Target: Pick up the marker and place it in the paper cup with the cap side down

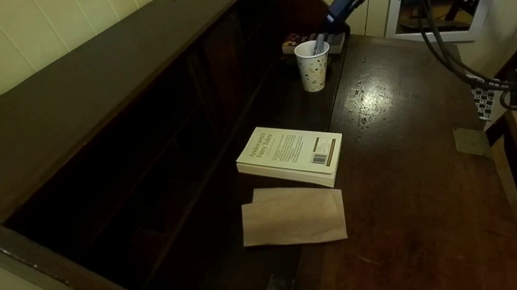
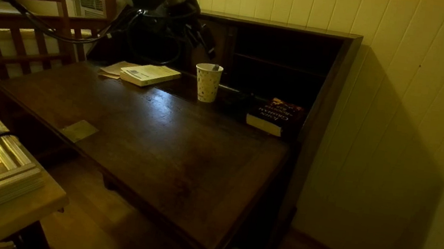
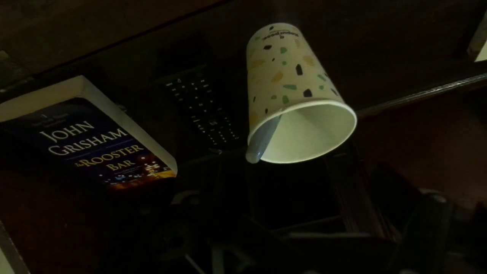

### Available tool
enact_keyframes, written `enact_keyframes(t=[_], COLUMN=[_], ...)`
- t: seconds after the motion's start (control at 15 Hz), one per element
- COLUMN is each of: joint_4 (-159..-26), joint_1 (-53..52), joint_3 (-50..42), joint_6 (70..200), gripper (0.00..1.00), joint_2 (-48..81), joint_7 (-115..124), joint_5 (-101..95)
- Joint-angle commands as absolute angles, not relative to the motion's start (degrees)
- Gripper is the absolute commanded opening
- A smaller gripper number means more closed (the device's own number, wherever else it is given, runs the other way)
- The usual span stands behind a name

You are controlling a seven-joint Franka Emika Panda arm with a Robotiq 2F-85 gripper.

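Beside the cup [image 3: 295,85], a remote [image 3: 201,108]

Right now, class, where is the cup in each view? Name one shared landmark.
In an exterior view: cup, upper half, right of centre.
In an exterior view: cup, upper half, left of centre.
Wrist view: cup, mostly upper half, right of centre.
Landmark: Grisham book, in all three.
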State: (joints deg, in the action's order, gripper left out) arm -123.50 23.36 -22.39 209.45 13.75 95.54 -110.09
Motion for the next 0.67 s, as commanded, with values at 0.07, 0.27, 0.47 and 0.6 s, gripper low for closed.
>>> enact_keyframes(t=[0.07,0.27,0.47,0.6], joint_4=[-118.6,-116.0,-117.1,-116.5], joint_1=[20.7,18.9,19.4,18.8], joint_3=[-25.0,-26.4,-25.9,-26.2], joint_6=[212.5,213.3,211.6,211.6], gripper=[1.00,1.00,1.00,1.00], joint_2=[13.8,14.2,13.7,13.8], joint_7=[104.9,109.8,108.6,109.9], joint_5=[-119.9,-124.7,-123.4,-124.3])
